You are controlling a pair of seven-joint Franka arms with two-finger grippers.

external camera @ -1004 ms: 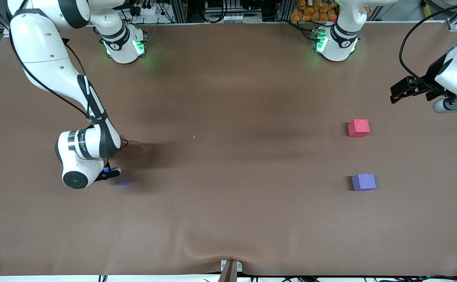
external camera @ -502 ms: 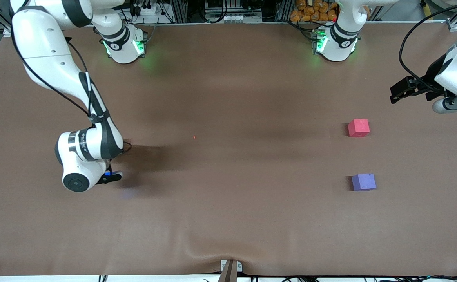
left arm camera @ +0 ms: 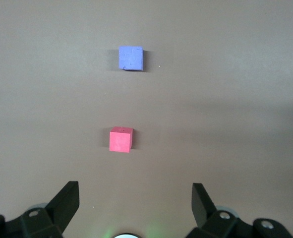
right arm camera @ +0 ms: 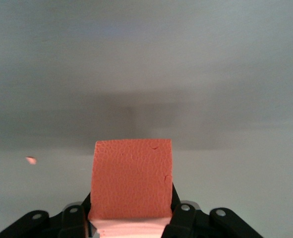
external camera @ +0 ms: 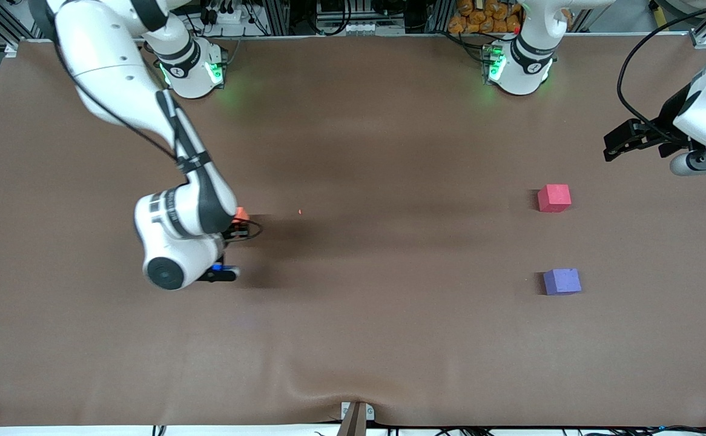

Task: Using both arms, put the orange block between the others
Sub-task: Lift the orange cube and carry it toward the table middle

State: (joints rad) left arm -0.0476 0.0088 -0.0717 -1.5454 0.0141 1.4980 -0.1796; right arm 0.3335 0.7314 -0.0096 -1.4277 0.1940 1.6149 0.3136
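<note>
The orange block (right arm camera: pixel 132 178) sits clamped in my right gripper (right arm camera: pixel 131 218), which is shut on it above the bare table toward the right arm's end. In the front view only a corner of the orange block (external camera: pixel 241 214) peeks out beside the right gripper (external camera: pixel 238 225). The red-pink cube (external camera: pixel 554 198) and the purple-blue cube (external camera: pixel 562 281) rest apart toward the left arm's end, the purple-blue one nearer to the front camera. My left gripper (external camera: pixel 616 142) waits open and empty over that end. Its wrist view shows the left gripper (left arm camera: pixel 135 193), the red-pink cube (left arm camera: pixel 121 139) and the purple-blue cube (left arm camera: pixel 131 58).
A tiny orange speck (external camera: pixel 300 211) lies on the brown table cover (external camera: pixel 389 339) near the middle, also visible as an orange speck (right arm camera: pixel 31 160) in the right wrist view. The cover has a wrinkle at the edge nearest the front camera.
My right arm has swung toward the table's middle with the block in its grip, and the orange block now shows beside the wrist. The left arm has not moved.
</note>
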